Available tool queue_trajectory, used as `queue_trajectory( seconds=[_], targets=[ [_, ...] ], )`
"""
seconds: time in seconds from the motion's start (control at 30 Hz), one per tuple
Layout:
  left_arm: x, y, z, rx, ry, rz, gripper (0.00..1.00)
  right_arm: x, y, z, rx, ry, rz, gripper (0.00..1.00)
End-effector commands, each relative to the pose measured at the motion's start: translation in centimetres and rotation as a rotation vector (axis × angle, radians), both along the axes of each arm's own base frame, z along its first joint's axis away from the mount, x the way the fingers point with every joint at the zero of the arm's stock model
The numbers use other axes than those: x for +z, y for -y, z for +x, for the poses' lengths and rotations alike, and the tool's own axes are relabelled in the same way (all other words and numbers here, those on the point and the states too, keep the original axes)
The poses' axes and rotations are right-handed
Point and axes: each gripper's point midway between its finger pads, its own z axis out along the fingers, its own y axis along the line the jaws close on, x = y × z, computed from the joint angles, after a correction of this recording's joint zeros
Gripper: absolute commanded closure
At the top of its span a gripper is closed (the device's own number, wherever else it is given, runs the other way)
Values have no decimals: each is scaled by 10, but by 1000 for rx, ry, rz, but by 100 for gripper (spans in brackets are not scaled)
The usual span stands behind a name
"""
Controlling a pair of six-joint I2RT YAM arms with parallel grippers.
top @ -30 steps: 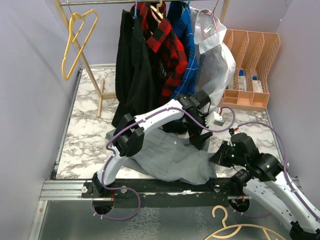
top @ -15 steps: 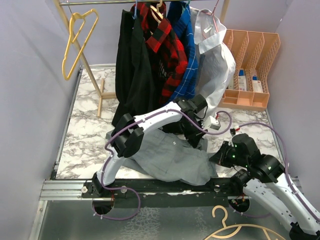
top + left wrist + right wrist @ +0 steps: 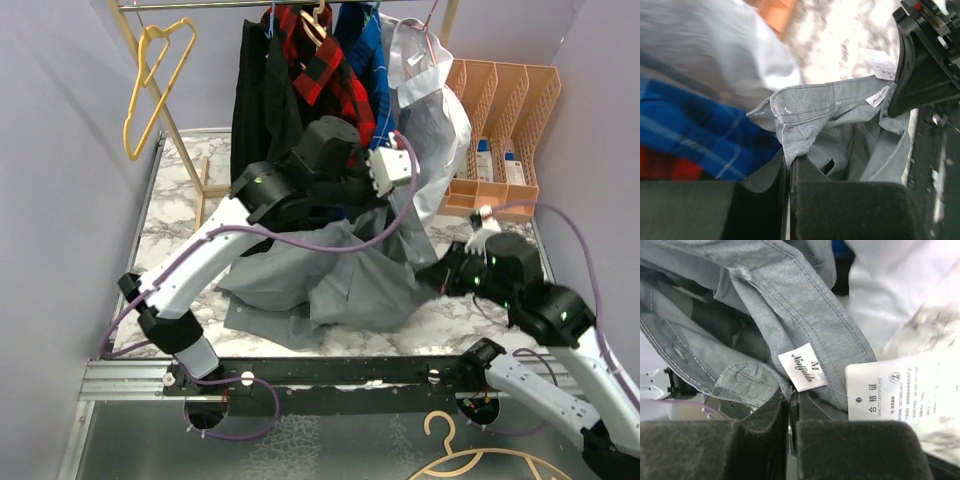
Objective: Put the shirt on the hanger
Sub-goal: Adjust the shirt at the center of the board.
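The light-grey shirt (image 3: 350, 280) hangs lifted off the marble table, stretched between both arms, its lower part still trailing on the tabletop. My left gripper (image 3: 789, 162) is shut on the shirt's collar tip (image 3: 800, 115), high up near the hanging clothes (image 3: 385, 215). My right gripper (image 3: 790, 396) is shut on the collar by the neck label (image 3: 802, 366), at the shirt's right side (image 3: 440, 272); a white paper tag (image 3: 900, 390) dangles beside it. The yellow hanger (image 3: 155, 85) hangs on the rack's left post, far from both grippers.
Black, red-plaid, blue-plaid and white garments (image 3: 330, 90) hang on the rail just behind the left gripper. An orange organiser rack (image 3: 500, 140) stands at the back right. A pale tan hanger (image 3: 470, 455) lies below the front rail (image 3: 300, 370).
My left gripper closed on the collar and rose up and back, lifting the shirt off the table. The right gripper rose too, holding its side.
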Motion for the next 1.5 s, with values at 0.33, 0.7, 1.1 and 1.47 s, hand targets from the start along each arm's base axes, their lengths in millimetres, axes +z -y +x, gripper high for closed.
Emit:
queue_trajectory(
  seconds=[0.33,0.7,1.1,1.47],
  targets=[
    [219,-146,75,754,676,-309,100,244,-9,112,46,734,-319,99],
    [344,-234,57,1131,819,-697,100,381,-62,154,103,1100,-235,99],
    [110,-238,80,981,614,-118,100,199,-106,142,457,825,-256,99],
    [-126,-276,44,834,379,182,100,36,-109,51,726,481,-190,99]
  ],
)
